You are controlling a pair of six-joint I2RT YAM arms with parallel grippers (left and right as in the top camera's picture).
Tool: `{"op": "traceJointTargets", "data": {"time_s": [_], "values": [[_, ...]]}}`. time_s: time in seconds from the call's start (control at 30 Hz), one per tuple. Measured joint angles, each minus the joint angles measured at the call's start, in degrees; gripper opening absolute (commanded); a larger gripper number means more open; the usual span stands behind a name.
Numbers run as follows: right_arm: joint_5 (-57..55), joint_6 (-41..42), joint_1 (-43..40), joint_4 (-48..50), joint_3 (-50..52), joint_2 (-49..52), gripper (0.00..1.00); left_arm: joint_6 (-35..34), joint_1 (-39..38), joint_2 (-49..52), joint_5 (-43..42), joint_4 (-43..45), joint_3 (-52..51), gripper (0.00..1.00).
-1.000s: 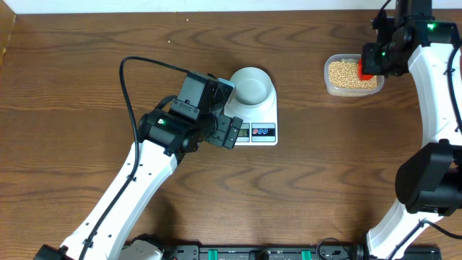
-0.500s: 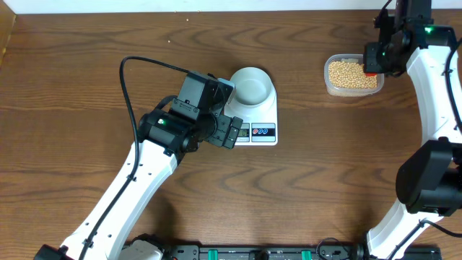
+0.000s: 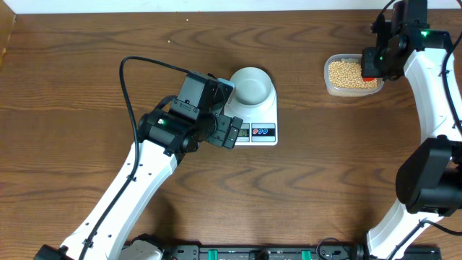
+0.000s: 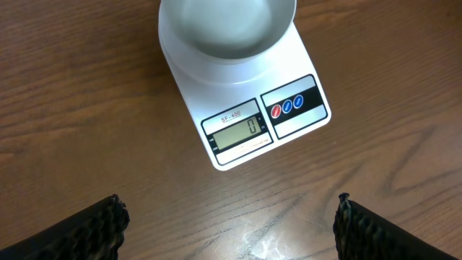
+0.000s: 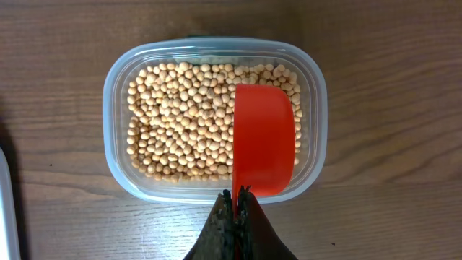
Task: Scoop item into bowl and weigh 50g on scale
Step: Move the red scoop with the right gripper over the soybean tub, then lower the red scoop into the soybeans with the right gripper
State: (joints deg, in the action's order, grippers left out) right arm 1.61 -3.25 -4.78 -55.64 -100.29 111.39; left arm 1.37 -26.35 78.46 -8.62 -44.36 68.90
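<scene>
The pale bowl (image 3: pixel 252 85) stands empty on the white scale (image 3: pixel 263 124); in the left wrist view the bowl (image 4: pixel 227 29) tops the scale (image 4: pixel 296 61), whose display reads 0. My left gripper (image 4: pixel 227 224) is open and empty, just left of the scale. Tan beads (image 3: pixel 346 73) fill a clear tub (image 3: pixel 328 85) at the back right. My right gripper (image 5: pixel 237 196) is shut on the handle of a red scoop (image 5: pixel 263 137), held on its side over the right part of the beads (image 5: pixel 184 115) in the tub (image 5: pixel 115 72). The scoop also shows in the overhead view (image 3: pixel 368 69).
The left arm's black cable (image 3: pixel 130 94) loops over the table to the left of the scale. Bare wooden table (image 3: pixel 310 180) lies between the scale and the tub.
The right gripper with the red scoop shifted slightly over the tub's right side, up and back again. The left arm has not moved.
</scene>
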Motion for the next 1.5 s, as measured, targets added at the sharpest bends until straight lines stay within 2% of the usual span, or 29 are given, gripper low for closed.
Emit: {"op": "traceJointTargets", "data": {"time_s": [1.5], "values": [[-3.98,-0.81,-0.68,0.15,0.63,0.0,0.01,0.0,0.0,0.0,0.0,0.0,0.0,0.93]]}}
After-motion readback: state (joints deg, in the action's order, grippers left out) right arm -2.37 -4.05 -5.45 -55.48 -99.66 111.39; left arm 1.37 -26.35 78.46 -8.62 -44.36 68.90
